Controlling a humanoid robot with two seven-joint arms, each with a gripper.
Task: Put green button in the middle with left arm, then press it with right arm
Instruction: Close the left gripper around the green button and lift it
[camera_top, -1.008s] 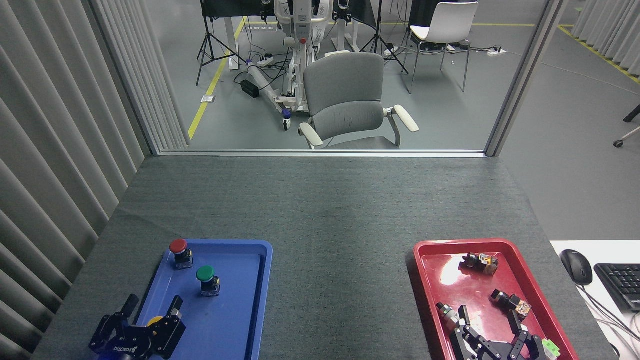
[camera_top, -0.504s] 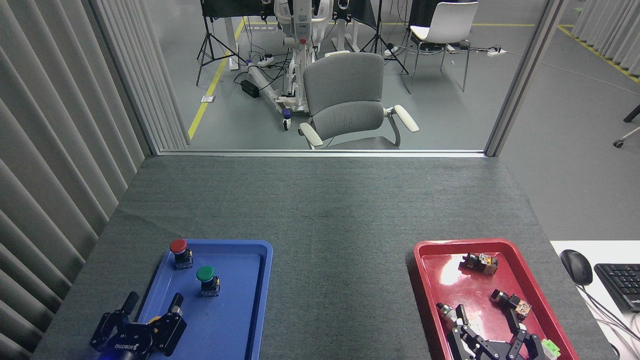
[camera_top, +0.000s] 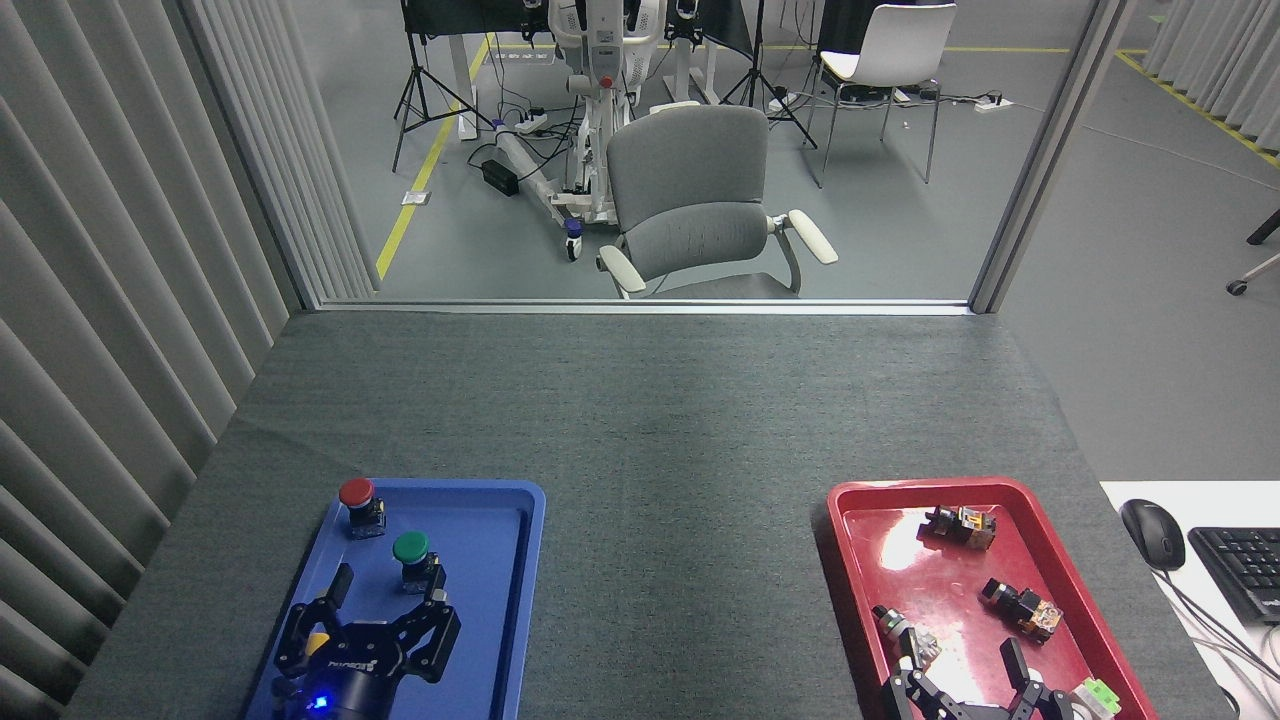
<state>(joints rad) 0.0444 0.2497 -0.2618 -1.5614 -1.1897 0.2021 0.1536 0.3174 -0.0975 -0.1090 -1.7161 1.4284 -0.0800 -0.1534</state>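
Nothing of the task is done yet: the green button (camera_top: 411, 556) stands inside the blue tray (camera_top: 500, 620), just nearer than the red button (camera_top: 358, 503), not on the bare table (camera_top: 680, 470) beside the tray. The left end effector (camera_top: 385, 595) hovers with fingers spread just short of the green button, so grasp, transfer and press all remain. The right end effector (camera_top: 965, 672), fingers also spread, hangs low over the red tray (camera_top: 845, 520), well apart from the blue tray.

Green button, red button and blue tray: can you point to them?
green button (camera_top: 410, 547), head view, on its round cap
red button (camera_top: 355, 491), head view, on its cap
blue tray (camera_top: 527, 560), head view, on its right rim
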